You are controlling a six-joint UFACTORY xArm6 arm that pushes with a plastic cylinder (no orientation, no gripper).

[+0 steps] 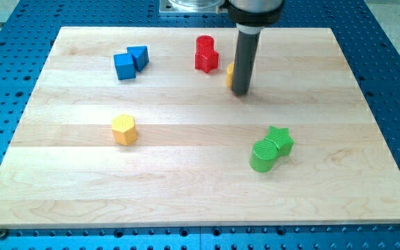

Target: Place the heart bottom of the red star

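Observation:
The red star (206,60) lies near the view's top centre, touching a red round block (204,45) just above it. A yellow block (230,73), most likely the heart, is mostly hidden behind my rod, to the right of the red star. My tip (240,92) rests on the board just right of and below that yellow block, touching or nearly touching it.
A blue cube (124,66) and a blue triangle (139,56) touch at the top left. A yellow hexagon (124,130) sits at centre left. A green cylinder (262,156) and a green star (280,141) touch at lower right. The wooden board (186,194) lies on a blue perforated table.

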